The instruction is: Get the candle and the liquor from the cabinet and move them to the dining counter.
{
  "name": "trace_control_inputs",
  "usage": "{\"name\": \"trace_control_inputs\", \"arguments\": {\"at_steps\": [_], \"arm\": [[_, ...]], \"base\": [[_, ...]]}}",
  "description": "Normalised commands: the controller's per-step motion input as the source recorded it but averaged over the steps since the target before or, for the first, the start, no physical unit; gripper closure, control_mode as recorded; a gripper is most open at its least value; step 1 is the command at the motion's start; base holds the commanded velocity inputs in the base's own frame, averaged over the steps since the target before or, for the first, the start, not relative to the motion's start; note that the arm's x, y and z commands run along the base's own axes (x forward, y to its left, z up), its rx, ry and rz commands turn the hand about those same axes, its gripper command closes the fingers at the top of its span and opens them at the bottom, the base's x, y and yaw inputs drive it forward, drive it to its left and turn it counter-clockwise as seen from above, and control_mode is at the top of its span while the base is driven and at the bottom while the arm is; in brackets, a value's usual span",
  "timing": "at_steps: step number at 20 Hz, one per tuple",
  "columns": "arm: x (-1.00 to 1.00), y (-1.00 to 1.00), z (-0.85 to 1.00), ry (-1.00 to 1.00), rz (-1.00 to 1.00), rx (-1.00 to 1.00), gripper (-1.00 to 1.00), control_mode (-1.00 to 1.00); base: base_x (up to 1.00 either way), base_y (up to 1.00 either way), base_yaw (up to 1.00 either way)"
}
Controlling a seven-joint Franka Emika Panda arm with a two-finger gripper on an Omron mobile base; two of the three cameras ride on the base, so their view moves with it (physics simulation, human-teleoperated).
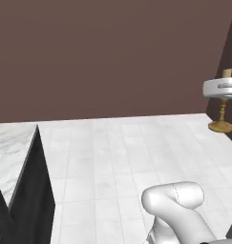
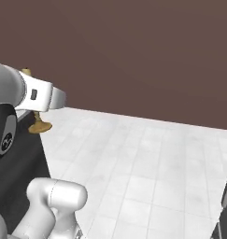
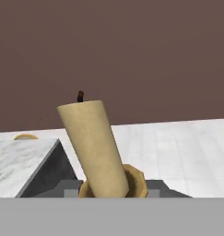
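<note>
The candle (image 3: 92, 147) stood close before the hand camera, its pale-yellow stick leaning a little to the left, a dark wick at its top and the golden cup of its holder around its lower end. In the left base view the candle (image 1: 223, 107) hung in the air at the right edge, above the pale tiled floor (image 1: 127, 157), its round golden foot clear of any surface and the white hand across its stem. In the right base view its foot (image 2: 39, 126) showed just under the white forearm at the left. The gripper (image 3: 112, 193) was clamped on the candle. The marble-topped dining counter (image 1: 10, 152) with its dark base lay to the left, well apart from the candle. A brown wall (image 1: 112, 57) ran along the far side.
</note>
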Motion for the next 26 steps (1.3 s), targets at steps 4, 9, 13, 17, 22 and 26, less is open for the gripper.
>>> {"name": "trace_control_inputs", "arguments": {"at_steps": [4, 9, 13, 17, 22, 26], "arm": [[0.00, 0.00, 0.00, 0.00, 0.00, 0.00, 1.00, 1.00], [0.00, 0.00, 0.00, 0.00, 0.00, 0.00, 1.00, 1.00], [0.00, 0.00, 0.00, 0.00, 0.00, 0.00, 1.00, 1.00], [0.00, 0.00, 0.00, 0.00, 0.00, 0.00, 1.00, 1.00], [0.00, 0.00, 0.00, 0.00, 0.00, 0.00, 1.00, 1.00], [0.00, 0.00, 0.00, 0.00, 0.00, 0.00, 1.00, 1.00]], "base": [[1.00, 0.00, 0.05], [1.00, 0.00, 0.12], [1.00, 0.00, 0.21], [1.00, 0.00, 0.33], [1.00, -0.02, 0.43], [1.00, -0.10, 0.57]]}}
